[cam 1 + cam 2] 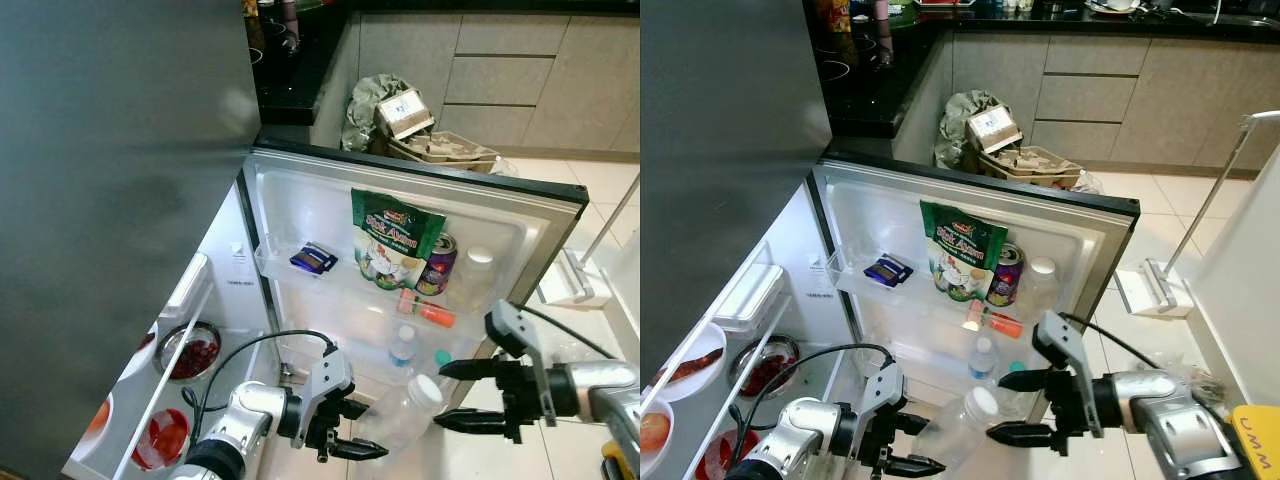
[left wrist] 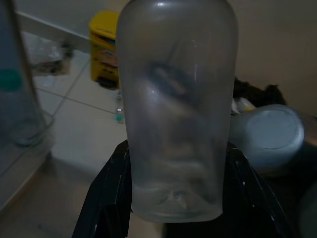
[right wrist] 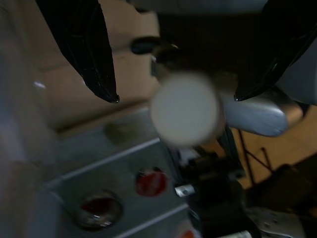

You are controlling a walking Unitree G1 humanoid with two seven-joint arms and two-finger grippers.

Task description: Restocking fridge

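My left gripper (image 1: 360, 430) is shut on the lower body of a clear plastic bottle (image 1: 398, 418), which lies tilted low in front of the open fridge door (image 1: 300, 200). Its white cap (image 1: 425, 390) points toward my right gripper (image 1: 442, 397). That gripper is open, with one fingertip above the cap and one below, neither touching it. In the left wrist view the bottle (image 2: 176, 114) sits between the two black fingers (image 2: 106, 198). The cap (image 3: 184, 108) lies between the spread fingers (image 3: 94, 59) in the right wrist view.
The door shelf (image 1: 285, 272) holds a blue packet (image 1: 314, 258), a green bag (image 1: 392, 238), a purple can (image 1: 438, 262) and small bottles (image 1: 403, 345). Bowls of red food (image 1: 190, 352) sit on the fridge shelves at left. Cardboard and bags (image 1: 410, 125) lie behind the door.
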